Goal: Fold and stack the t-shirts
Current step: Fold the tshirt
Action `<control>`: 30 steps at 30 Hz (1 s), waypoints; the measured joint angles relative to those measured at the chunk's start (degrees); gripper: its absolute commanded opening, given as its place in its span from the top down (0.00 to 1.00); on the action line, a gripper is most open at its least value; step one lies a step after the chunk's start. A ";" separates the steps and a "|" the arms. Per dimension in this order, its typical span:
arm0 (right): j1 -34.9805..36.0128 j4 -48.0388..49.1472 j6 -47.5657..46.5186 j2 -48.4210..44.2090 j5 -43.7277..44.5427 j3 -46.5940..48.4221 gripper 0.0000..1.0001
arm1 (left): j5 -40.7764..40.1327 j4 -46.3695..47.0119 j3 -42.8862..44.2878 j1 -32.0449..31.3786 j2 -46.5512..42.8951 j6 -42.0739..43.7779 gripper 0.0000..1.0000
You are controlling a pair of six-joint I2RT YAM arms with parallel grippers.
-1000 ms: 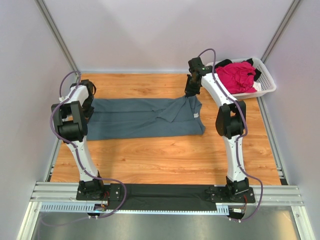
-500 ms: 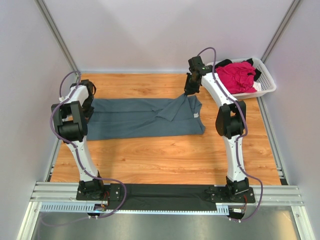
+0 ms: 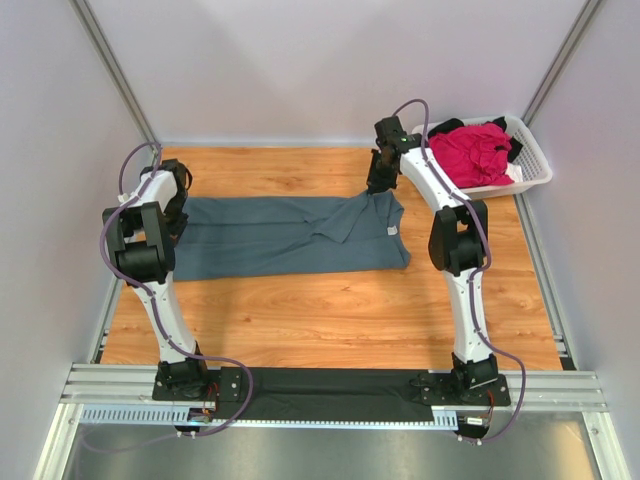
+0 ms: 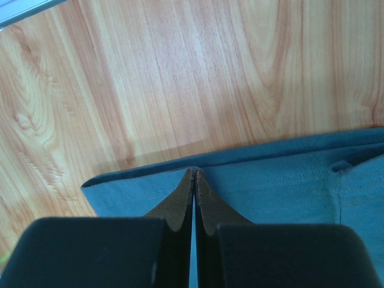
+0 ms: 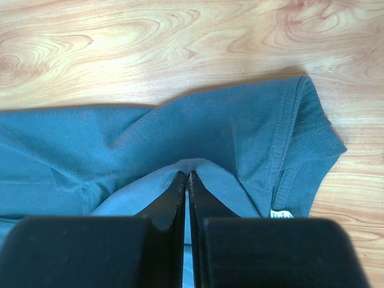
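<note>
Basket (image 3: 537, 168): white slatted plastic, sitting at the upper right of the top view, at the far right corner of the surface (image 3: 330, 300).
Basket contents: a magenta-pink t-shirt (image 3: 472, 150) is lying crumpled on top and filling most of the basket. A black t-shirt (image 3: 448, 127) is showing beneath it at the left and far rim.
Slate blue-grey t-shirt (image 3: 270, 238): is lying spread lengthwise across the middle of the top view, outside the basket, mostly flat on the wood. Its right end is rising in a peak.
Neck label (image 5: 279, 213): small and white, sitting at the collar at the lower right of the right wrist view.
Right pincer (image 5: 186, 175): clenched, pinching a raised fold of the blue-grey cloth near the collar and holding it off the surface.
Left pincer (image 4: 193, 174): clenched, its tips resting at the folded edge of the blue-grey shirt's left end. Whether cloth is caught between them is hard to tell.
Hidden: the black shirt is mostly being covered by the magenta one, so how many garments are lying in the basket cannot be told.
Cut off: both wrist views are showing only part of the blue-grey shirt.
Unclear: a dark strip (image 3: 330, 393) is lying between the arm bases along the bottom of the top view. Whether it is cloth or mat cannot be told.
</note>
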 measured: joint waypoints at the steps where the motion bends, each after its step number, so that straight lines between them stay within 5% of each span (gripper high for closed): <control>1: 0.00 0.07 -0.02 0.07 0.00 0.00 1.00 | -0.02 0.00 0.00 0.00 0.00 -0.04 1.00; 23: -0.20 1.25 -0.72 0.13 1.20 -2.12 1.00 | 1.73 3.23 -0.87 1.01 -2.78 -0.17 1.00; 26: -0.50 1.33 -0.98 0.13 1.14 -2.49 0.99 | 1.79 3.80 -0.87 1.22 -3.02 0.07 0.85; 27: -0.61 1.33 -1.09 0.13 0.98 -2.49 0.90 | 1.92 3.80 -0.87 1.25 -2.99 0.22 0.68; 29: -0.79 1.44 -1.25 0.13 0.09 -2.49 0.73 | 1.99 3.89 -0.87 1.25 -2.99 0.70 0.56; 30: -0.87 1.53 -1.42 0.13 -0.48 -2.49 0.53 | 2.03 4.11 -0.87 1.25 -2.99 0.81 0.47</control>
